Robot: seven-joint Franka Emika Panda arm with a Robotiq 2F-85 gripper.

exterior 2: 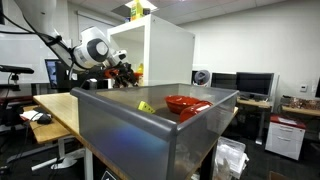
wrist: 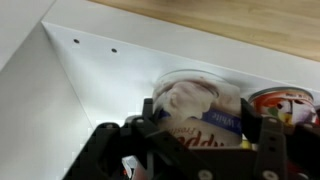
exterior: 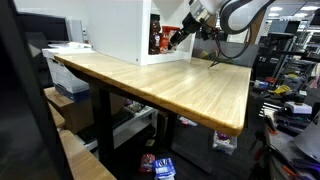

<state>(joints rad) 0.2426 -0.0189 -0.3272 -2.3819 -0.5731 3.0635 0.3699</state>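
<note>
In the wrist view my gripper has its two black fingers on either side of a white tub with a blue band, which fills the gap and touches both. The tub lies inside a white cabinet, next to a red-and-white can. In both exterior views the gripper is at the open front of the white cabinet, just above the wooden table. The tub is too small to make out there.
A grey bin stands close to the camera, holding a red bowl and a yellow item. Red items sit inside the cabinet opening. Desks, monitors and clutter surround the table.
</note>
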